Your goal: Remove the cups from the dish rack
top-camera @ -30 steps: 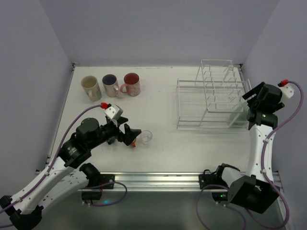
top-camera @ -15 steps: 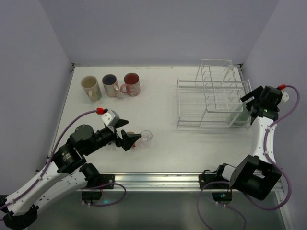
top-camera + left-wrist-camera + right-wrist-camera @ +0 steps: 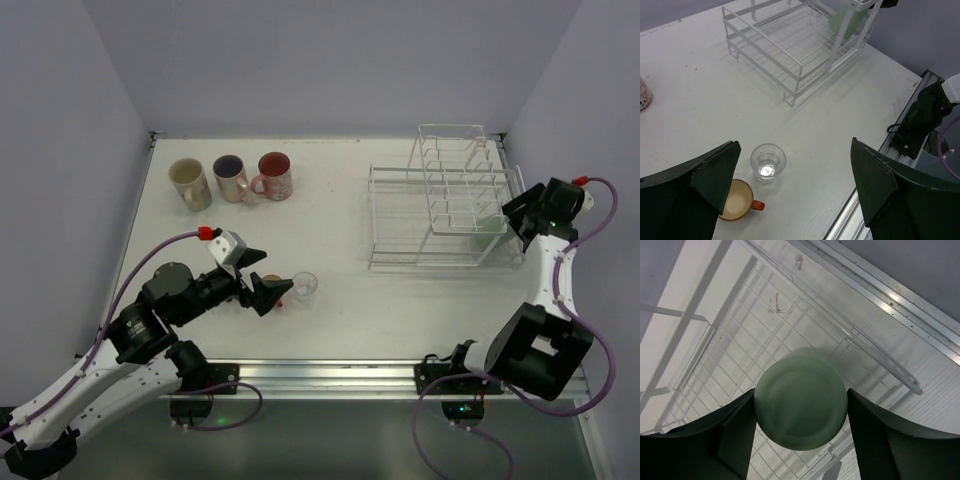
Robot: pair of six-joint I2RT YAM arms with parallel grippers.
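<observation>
The white wire dish rack (image 3: 440, 200) stands at the right of the table. My right gripper (image 3: 517, 218) is at its right end, shut on the green tumbler (image 3: 800, 405), whose base fills the gap between my fingers (image 3: 735, 435). The tumbler also shows in the top view (image 3: 488, 225) and the left wrist view (image 3: 847, 20). My left gripper (image 3: 795, 145) is open and empty above the clear glass (image 3: 768, 160) and the orange cup (image 3: 736, 200), both upright on the table. In the top view the left gripper (image 3: 268, 288) sits just left of the glass (image 3: 306, 285).
A beige mug (image 3: 188, 182), a mug with a dark blue inside (image 3: 231, 177) and a pink cup (image 3: 275, 175) stand in a row at the back left. The rack's wires (image 3: 740, 365) lie under the tumbler. The metal table rail (image 3: 875, 165) runs along the near edge.
My right wrist has come down at the rack's right end, and the gripper has shut on the green tumbler. My left arm has pulled back slightly from the glass.
</observation>
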